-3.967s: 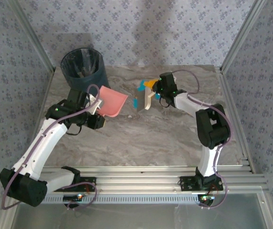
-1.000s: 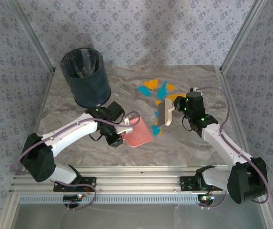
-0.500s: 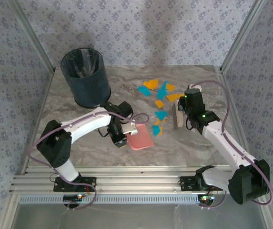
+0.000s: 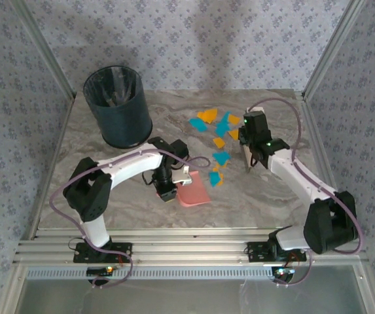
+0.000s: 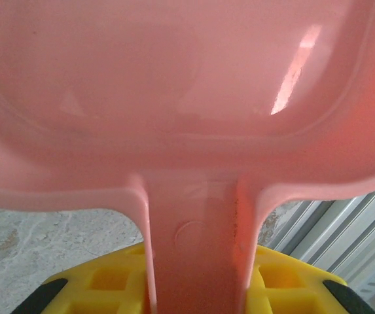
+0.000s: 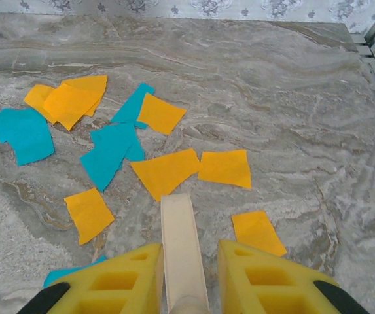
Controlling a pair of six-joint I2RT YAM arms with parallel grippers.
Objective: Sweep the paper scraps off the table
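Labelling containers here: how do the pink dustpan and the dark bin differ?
The pink dustpan is shallow and lies nearly flat; the dark bin is tall and upright. The dustpan's handle is clamped in the left gripper; the bin stands free at the back left. Both sit left of the paper scraps.

Left arm (image 4: 125, 165) is seen folded hard at the elbow, forearm laid out to the right, wrist tipped down. Left gripper (image 4: 174, 182) is clamped on a dustpan (image 5: 194, 131) by its handle, fingers (image 5: 292, 288) tight either side. Right arm (image 4: 298, 180) is stretched fwd and inward from its elbow, wrist pitched down. Right gripper (image 6: 184, 275) is closed on a brush (image 6: 182, 242) handle, pads (image 6: 259, 275) pressed vs. it.
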